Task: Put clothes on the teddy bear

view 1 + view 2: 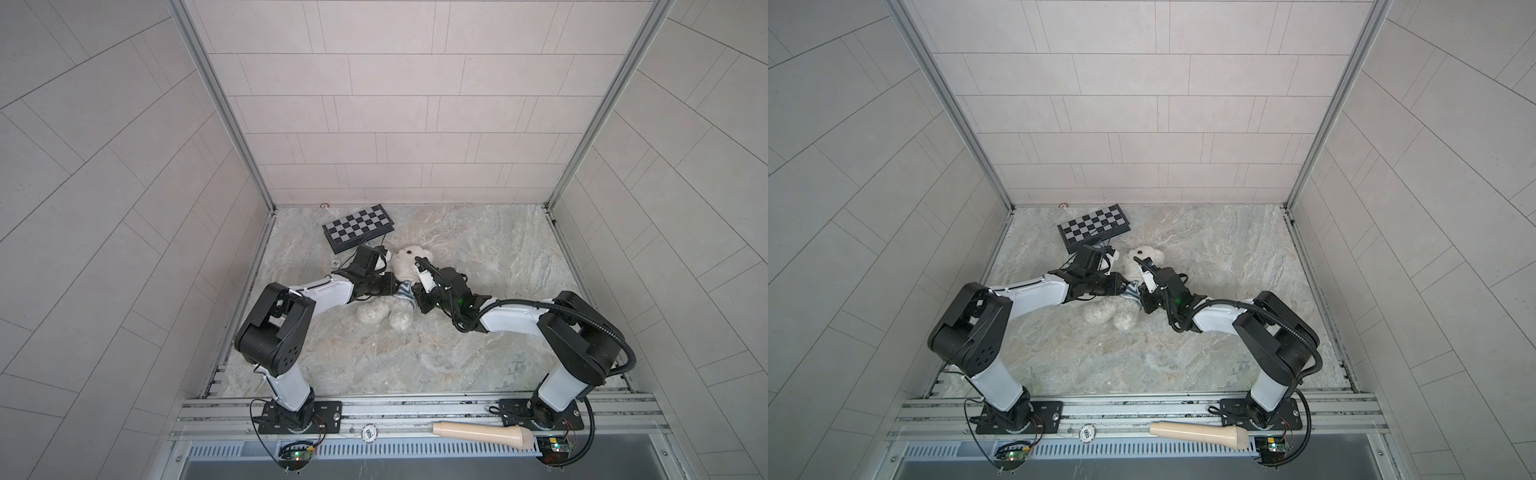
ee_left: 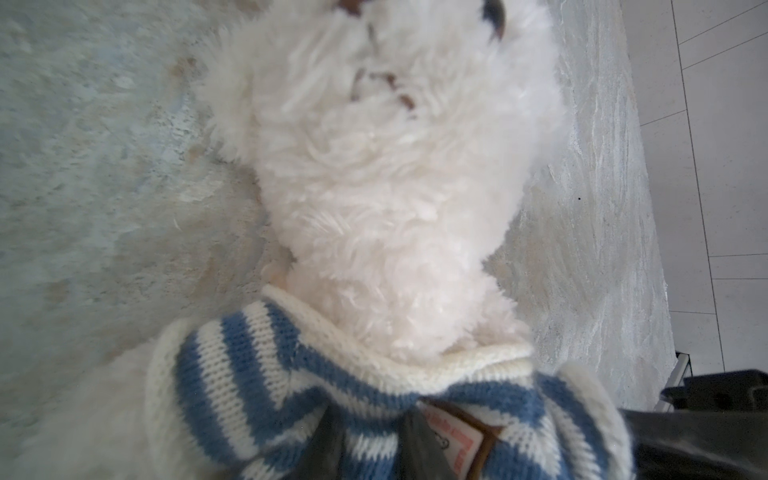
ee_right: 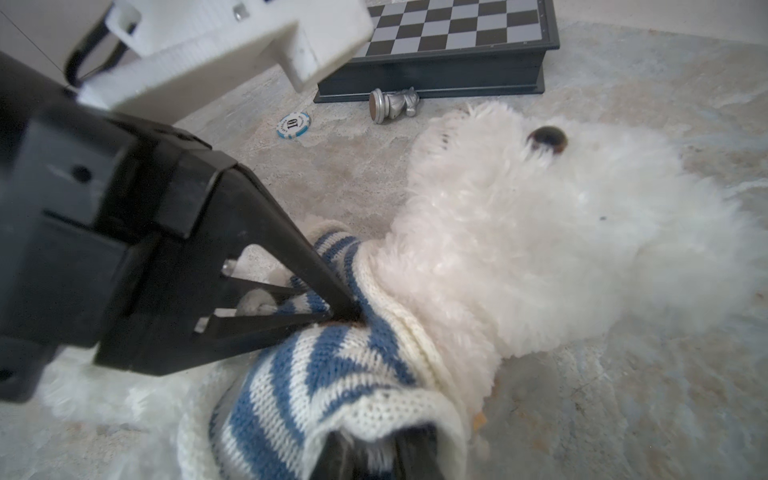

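Observation:
The white fluffy teddy bear [image 1: 409, 262] lies on its back mid-table, head toward the back wall and feet toward the front. A blue-and-white striped shirt [image 1: 405, 293] sits bunched round its neck and chest, shown close in the left wrist view [image 2: 257, 365]. My left gripper [image 1: 398, 286] comes in from the left and is shut on shirt fabric beside the badge [image 2: 457, 440]. In the right wrist view its black fingers [image 3: 332, 291] pinch the stripes. My right gripper [image 3: 378, 457] reaches inside the shirt's cream-edged sleeve opening on the bear's other side.
A chessboard [image 1: 358, 227] lies behind the bear, with a silver chess piece [image 3: 392, 104] tipped over against it and a poker chip [image 3: 294, 126] nearby. A beige handle-shaped object [image 1: 482, 433] rests on the front rail. Tiled walls stand on three sides.

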Robot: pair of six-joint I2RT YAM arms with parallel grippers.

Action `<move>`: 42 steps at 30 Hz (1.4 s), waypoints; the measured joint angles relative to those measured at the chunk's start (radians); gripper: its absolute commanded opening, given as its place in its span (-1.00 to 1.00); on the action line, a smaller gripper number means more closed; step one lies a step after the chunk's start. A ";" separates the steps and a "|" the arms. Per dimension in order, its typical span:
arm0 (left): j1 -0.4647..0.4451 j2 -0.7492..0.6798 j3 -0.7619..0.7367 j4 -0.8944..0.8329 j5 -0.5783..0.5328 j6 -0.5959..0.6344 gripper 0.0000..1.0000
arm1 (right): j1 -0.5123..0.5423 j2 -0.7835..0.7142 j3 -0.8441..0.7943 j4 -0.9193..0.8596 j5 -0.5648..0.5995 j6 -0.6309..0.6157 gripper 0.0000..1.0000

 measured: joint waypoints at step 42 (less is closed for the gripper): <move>-0.010 -0.054 -0.072 -0.018 0.177 0.047 -0.46 | 0.027 -0.415 -0.295 -0.056 -0.214 -0.282 -1.00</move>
